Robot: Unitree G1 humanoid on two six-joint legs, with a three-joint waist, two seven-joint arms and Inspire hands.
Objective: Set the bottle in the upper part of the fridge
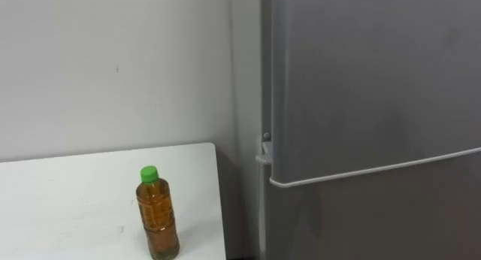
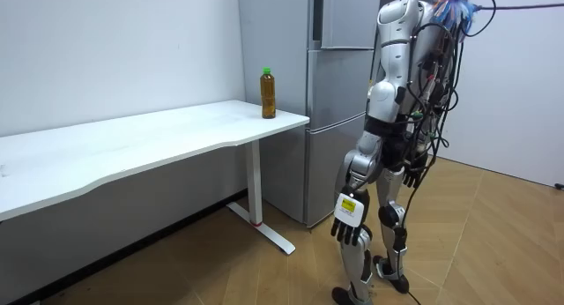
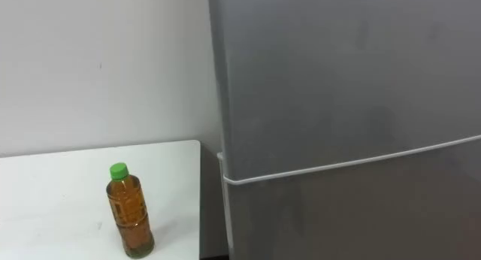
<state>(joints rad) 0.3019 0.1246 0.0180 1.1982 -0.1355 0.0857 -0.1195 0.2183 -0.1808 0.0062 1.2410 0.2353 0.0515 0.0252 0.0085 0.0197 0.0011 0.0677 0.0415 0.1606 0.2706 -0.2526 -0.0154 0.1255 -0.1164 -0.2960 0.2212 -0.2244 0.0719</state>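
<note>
A clear bottle point(image 1: 158, 215) of amber drink with a green cap stands upright near the right end of the white table point(image 1: 68, 192). Right of the table stands the grey fridge; its upper door point(image 1: 376, 80) is slightly open, and a pale seam divides it from the lower door point(image 1: 376, 222). In the room view I stand facing the fridge point(image 2: 339, 120), a step back from it, with the bottle point(image 2: 268, 93) off to my left. My left hand point(image 2: 348, 221) hangs open beside my thigh, holding nothing. My right hand point(image 2: 411, 175) hangs low at my other side.
The table point(image 2: 132, 137) runs long along the white wall on a white leg point(image 2: 257, 190). A narrow gap separates the table's end from the fridge side. Bare wooden floor point(image 2: 264, 270) lies around me.
</note>
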